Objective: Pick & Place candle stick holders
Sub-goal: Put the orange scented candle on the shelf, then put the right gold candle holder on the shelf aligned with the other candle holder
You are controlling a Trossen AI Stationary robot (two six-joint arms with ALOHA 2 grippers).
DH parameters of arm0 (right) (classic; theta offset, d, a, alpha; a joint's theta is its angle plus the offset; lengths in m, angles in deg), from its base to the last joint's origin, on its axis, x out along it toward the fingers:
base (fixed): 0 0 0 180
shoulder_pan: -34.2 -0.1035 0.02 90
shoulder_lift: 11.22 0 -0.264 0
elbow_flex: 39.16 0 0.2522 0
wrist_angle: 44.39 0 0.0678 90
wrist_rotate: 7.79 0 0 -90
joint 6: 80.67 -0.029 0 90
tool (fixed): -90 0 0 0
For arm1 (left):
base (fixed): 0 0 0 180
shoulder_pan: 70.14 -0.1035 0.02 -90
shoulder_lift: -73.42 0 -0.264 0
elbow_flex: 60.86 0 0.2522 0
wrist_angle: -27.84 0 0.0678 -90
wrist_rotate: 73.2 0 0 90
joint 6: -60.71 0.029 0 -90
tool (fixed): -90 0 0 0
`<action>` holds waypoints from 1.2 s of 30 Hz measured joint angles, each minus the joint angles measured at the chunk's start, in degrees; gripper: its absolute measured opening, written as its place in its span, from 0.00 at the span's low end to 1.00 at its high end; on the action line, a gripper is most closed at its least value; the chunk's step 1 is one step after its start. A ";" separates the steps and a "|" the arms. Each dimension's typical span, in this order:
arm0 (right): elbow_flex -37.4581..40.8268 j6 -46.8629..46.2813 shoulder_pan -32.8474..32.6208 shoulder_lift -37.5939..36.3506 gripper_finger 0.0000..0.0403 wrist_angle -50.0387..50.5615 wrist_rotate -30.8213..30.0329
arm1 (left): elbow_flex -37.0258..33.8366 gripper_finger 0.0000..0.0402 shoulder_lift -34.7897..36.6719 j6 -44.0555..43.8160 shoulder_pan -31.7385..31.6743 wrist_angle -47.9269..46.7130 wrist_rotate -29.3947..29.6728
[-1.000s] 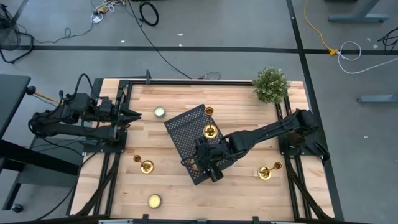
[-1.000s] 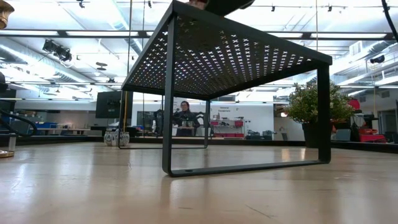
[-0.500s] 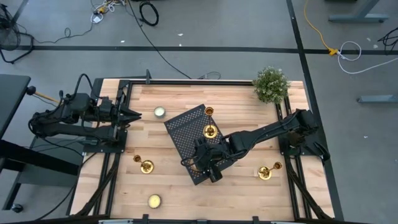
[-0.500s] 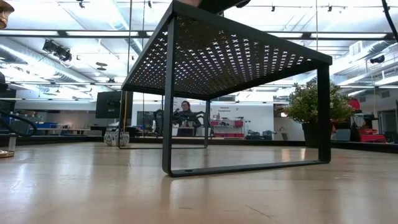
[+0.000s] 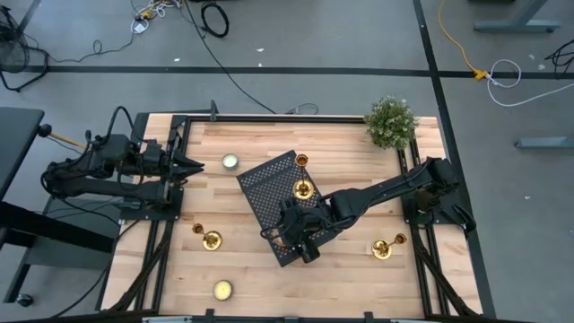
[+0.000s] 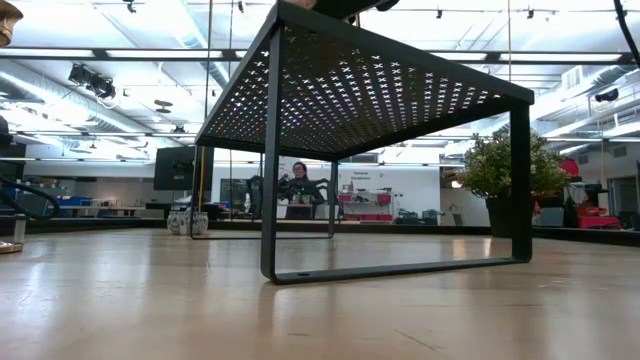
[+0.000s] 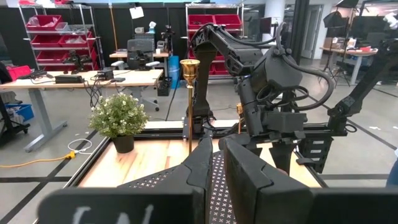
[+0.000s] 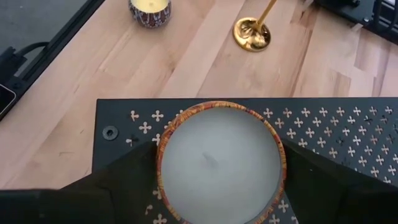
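Three gold candle stick holders show in the high view. One [image 5: 303, 187] stands on its base on the black perforated rack [image 5: 267, 193]. One [image 5: 209, 239] stands on the table to the rack's left, and one [image 5: 384, 248] to its right. My right gripper [image 5: 301, 240] is at the rack's near corner, shut on a round tin candle [image 8: 219, 158] with white wax. My left gripper [image 5: 195, 166] is shut and empty at the table's left edge. Its wrist view shows the holder on the rack [image 7: 189, 93] upright. My right gripper holds the round candle by its rim [image 8: 163, 146], one finger on each of two opposite sides, coming from above and pointing down. The candle sits level over the rack's near corner. Whether its bottom rests on the rack or hangs just clear, I cannot tell.
A potted plant [image 5: 391, 122] stands at the far right corner. A tin candle [image 5: 230, 161] sits far left of the rack and another [image 5: 221, 289] near the front edge. In the low view the rack [image 6: 380, 90] stands on thin black legs. A person sits in the room beyond the table.
In the low view the dark shape of my right gripper above the rack's top has gone up a little. The high view shows nothing else moved.
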 joint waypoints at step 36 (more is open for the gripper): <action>0.00 -0.55 0.13 -9.59 0.91 9.21 -1.66 | 0.00 0.11 0.00 0.00 0.00 0.00 0.00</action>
